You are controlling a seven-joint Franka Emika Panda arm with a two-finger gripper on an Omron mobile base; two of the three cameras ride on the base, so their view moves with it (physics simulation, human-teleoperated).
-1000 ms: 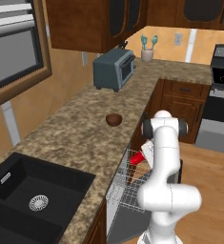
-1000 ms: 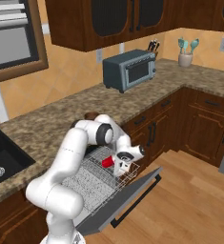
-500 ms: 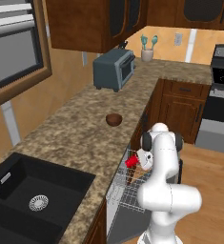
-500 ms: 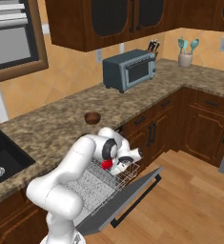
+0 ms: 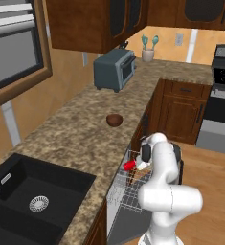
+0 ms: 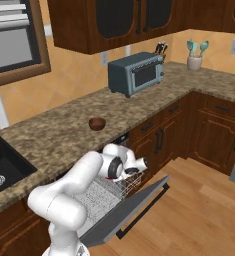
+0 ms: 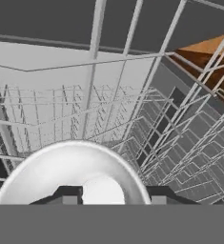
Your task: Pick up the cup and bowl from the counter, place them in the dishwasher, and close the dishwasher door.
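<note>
While low over the white rack [image 7: 132, 109], claw [image 7: 114, 197] parted astride a wall of the red cup [image 5: 129, 165].

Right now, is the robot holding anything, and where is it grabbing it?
The end effector straddles the cup's rim over the dishwasher rack. Whether it actually grips it cannot be told.

- Left base view: high behind the arm, left side, looking forward and down along the counter [image 5: 80, 129].
- Right base view: same height, right side, facing the counter front.
- Shared: counter, bowl [image 5: 114, 119], toaster [image 6: 135, 75], rack [image 6: 101, 192].
- Hand view: close, looking along the gripper [image 7: 111, 196] into the rack wires just beyond it.
</note>
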